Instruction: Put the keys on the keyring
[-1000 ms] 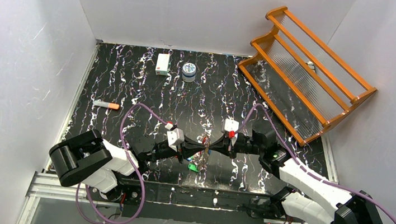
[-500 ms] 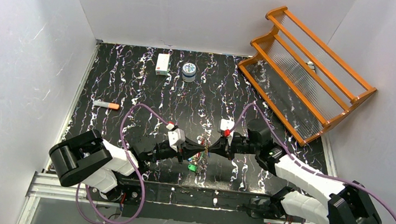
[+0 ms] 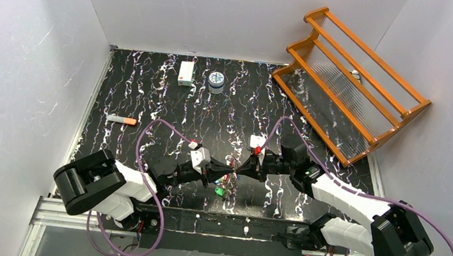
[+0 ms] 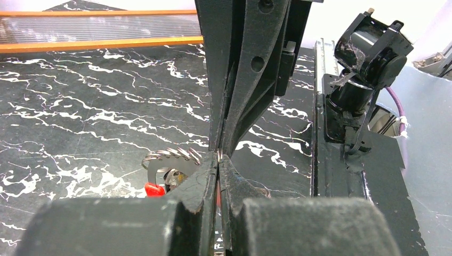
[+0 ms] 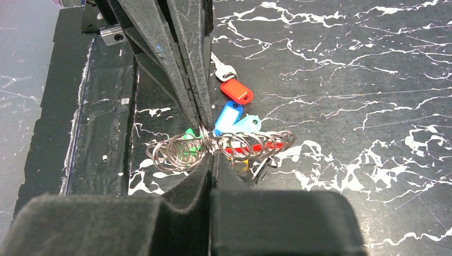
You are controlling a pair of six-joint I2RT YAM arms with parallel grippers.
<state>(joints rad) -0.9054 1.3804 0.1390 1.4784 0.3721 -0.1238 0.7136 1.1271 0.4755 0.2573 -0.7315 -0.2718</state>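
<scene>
Two pinches at once, over the near middle of the table [image 3: 150,93]! The left gripper [image 4: 218,160] is pressed tight on the keyring [image 5: 176,152] wire. The right gripper [image 5: 209,145] clamps the same coil from the opposite side, and the ring looks held up off the table. Green, blue and red-capped keys [image 5: 228,114] bunch beneath it, seemingly threaded already. One red key [image 5: 237,92] lies nearer the table: on the ring or loose, can't tell. Late-stage work, I'd say.

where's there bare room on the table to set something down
Bare marble between the orange marker and the white box; also between the blue-lidded tin and the orange wooden rack. Crowded near centre around the silver keyring.
</scene>
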